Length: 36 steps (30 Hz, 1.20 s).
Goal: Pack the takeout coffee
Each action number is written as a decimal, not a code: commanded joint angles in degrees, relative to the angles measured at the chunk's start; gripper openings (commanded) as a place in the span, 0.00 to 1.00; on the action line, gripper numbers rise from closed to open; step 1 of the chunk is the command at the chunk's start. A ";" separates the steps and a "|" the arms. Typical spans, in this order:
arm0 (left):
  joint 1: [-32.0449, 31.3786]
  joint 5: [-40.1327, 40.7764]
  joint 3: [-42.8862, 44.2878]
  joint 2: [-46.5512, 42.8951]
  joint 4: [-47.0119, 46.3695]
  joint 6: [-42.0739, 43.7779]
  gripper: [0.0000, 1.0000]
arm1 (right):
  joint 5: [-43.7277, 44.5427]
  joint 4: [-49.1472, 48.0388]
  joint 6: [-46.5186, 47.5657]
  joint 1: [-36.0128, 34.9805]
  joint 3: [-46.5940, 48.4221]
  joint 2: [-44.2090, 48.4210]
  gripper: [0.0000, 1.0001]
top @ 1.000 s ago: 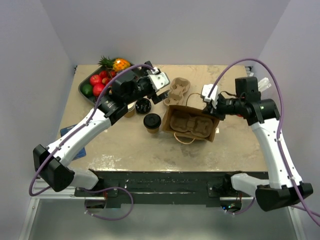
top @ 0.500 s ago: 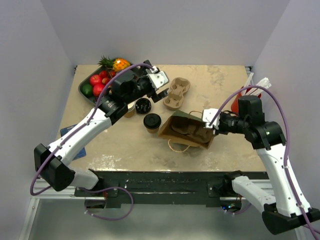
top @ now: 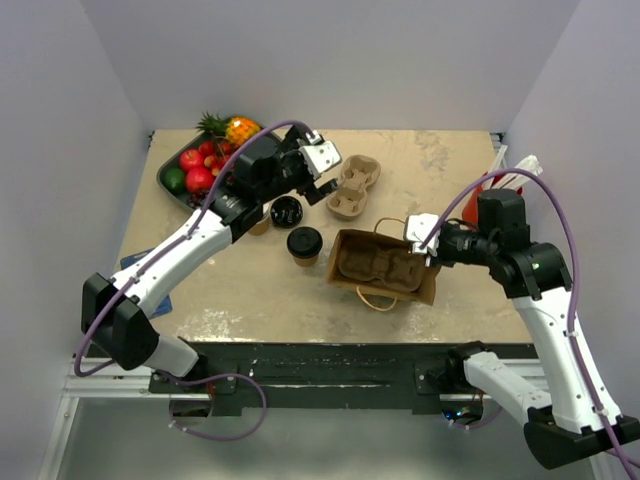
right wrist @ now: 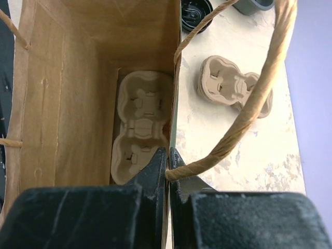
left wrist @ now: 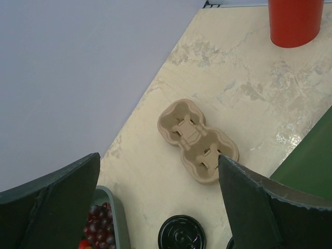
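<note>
A takeout coffee cup with a black lid stands mid-table, just left of the brown paper bag [top: 385,268], with loose black lids behind it; they show below my left gripper [left wrist: 158,157]. My left gripper [top: 325,178] hovers open and empty above those lids and a pulp carrier [top: 352,186]. My right gripper [right wrist: 168,155] is shut on the bag's rim beside its twisted paper handle [right wrist: 259,93]. The bag stands mouth up with a second pulp carrier [right wrist: 140,127] lying at its bottom.
A grey tray of fruit [top: 190,170] sits at the far left corner. A red cup [left wrist: 294,21] stands at the far right, partly behind my right arm. The loose pulp carrier [right wrist: 233,85] lies just beyond the bag. Walls enclose three sides of the table.
My right gripper has drawn the bag toward the near edge; it tipped on the way and now stands mouth up again. My left gripper stayed open, almost in place.
</note>
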<state>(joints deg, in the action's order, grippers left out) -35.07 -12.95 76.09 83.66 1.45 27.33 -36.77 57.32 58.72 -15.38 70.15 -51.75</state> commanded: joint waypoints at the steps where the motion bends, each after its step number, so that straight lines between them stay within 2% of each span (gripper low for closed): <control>1: 1.84 -1.81 -0.24 -1.91 0.83 -0.96 1.00 | -0.84 -1.16 -1.59 -0.36 2.97 -0.20 0.00; 5: 4.56 -3.04 -1.13 -2.54 3.99 -1.23 1.00 | 0.99 -3.08 -3.78 -0.27 2.71 -0.55 0.00; 8: 6.67 -5.85 2.73 -0.43 12.41 -2.46 1.00 | 3.37 -4.15 -8.53 -0.36 4.20 -3.35 0.00; 12: 9.93 -16.38 12.29 5.01 32.49 -0.45 1.00 | 2.85 -1.86 -12.31 -0.27 7.71 -7.84 0.00; 15: 10.63 -17.02 12.94 8.45 38.26 -0.87 1.00 | 4.43 -2.73 -14.07 -0.18 7.99 -9.42 0.00; 19: 10.72 -16.58 11.27 10.03 38.71 -1.33 1.00 | 7.24 -6.24 -18.19 -0.01 7.28 -10.92 0.04; 23: 10.64 -20.79 8.46 9.68 40.55 8.24 1.00 | 6.02 -5.99 -20.92 0.26 8.77 -12.85 0.14; 24: 10.72 -20.97 7.41 9.60 40.65 11.83 1.00 | 5.84 -5.73 -21.10 0.35 9.12 -13.20 0.21; 26: 10.64 -20.28 7.57 10.38 40.30 13.01 1.00 | 5.84 -4.41 -21.10 0.35 10.00 -14.52 0.30; 27: 10.64 -20.19 9.40 11.26 41.86 13.18 1.00 | 6.18 -3.97 -21.10 0.43 10.88 -14.87 0.39; 31: 10.64 -20.36 11.63 14.34 44.35 8.64 1.00 | 6.54 -3.53 -23.03 0.79 12.03 -16.54 0.49; 33: 10.64 -17.55 9.26 13.99 39.97 1.36 1.00 | 6.45 -4.05 -24.79 0.79 12.55 -17.42 0.49; 36: 10.46 -15.79 8.02 14.08 37.93 -3.32 1.00 | 7.15 -5.55 -26.02 0.79 12.64 -17.86 0.49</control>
<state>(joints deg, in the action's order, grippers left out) -24.45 -30.57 85.14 98.26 43.31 32.75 -30.50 53.52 36.10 -14.81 80.34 -69.43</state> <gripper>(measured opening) 0.994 0.488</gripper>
